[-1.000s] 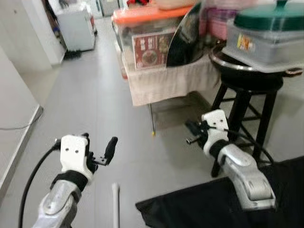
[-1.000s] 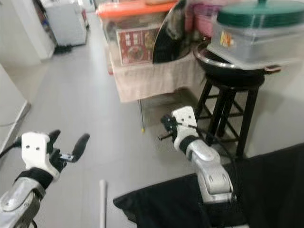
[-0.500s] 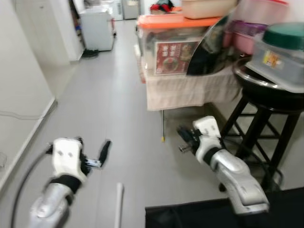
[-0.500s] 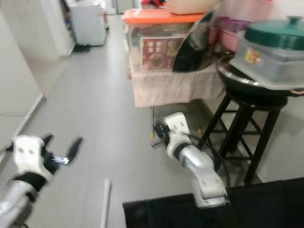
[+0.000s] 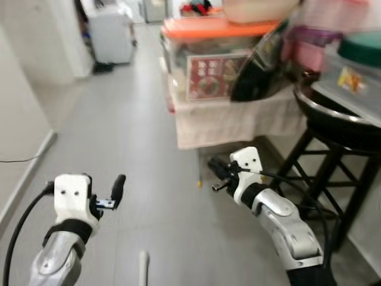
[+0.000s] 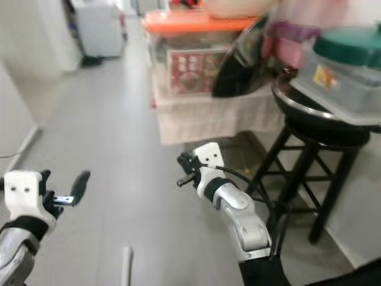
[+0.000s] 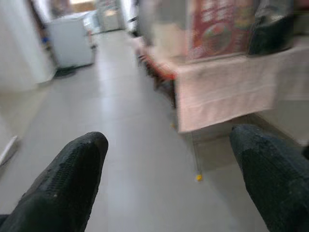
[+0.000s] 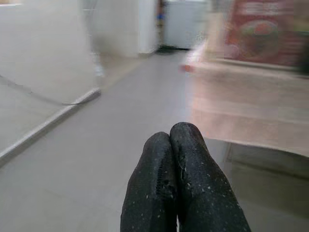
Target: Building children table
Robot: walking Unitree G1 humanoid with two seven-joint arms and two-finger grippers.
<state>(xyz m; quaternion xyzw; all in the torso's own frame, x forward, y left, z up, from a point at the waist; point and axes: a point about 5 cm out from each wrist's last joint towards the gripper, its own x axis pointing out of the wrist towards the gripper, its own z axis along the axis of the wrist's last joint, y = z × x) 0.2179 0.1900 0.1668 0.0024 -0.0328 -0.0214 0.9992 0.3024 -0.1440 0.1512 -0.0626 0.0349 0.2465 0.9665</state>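
I hold both arms raised above the grey tiled floor [image 5: 119, 137]. The left gripper [image 5: 107, 193] has its jaws wide and empty; the right gripper [image 5: 215, 174] has its fingers [image 8: 181, 193] pressed together, empty. A white rod [image 5: 143, 268] lies on the floor between the arms. A black wooden stool [image 6: 309, 179] stands beside the cloth-draped table [image 5: 238, 116].

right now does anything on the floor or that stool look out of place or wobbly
A white rod lies loose on the grey floor near the left gripper. On the black stool, a wide dark pan and grey container overhang the seat, looking top-heavy.
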